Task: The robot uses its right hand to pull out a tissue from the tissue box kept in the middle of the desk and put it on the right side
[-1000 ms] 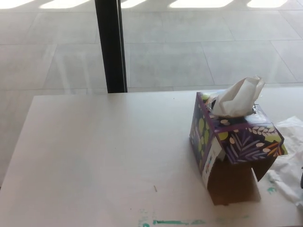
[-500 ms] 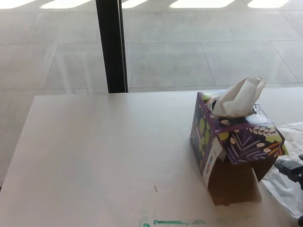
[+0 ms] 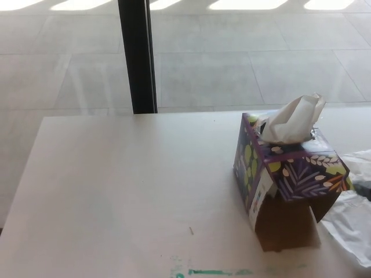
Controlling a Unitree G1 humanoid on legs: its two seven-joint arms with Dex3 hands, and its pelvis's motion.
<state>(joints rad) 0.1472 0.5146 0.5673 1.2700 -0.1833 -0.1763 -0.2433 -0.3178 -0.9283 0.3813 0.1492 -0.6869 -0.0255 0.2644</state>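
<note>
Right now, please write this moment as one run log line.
tissue box: on desk | tissue: sticking out | right hand: at edge, state unclear | left hand: unseen

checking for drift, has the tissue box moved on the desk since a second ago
No. The tissue box sits in the same place relative to the black post and the desk edge.

We seem to be in an office or lab-like room: a plain pale desk stands on a floor of large grey tiles, a black post rises behind it, and patches of sunlight fall on the tiles.
</note>
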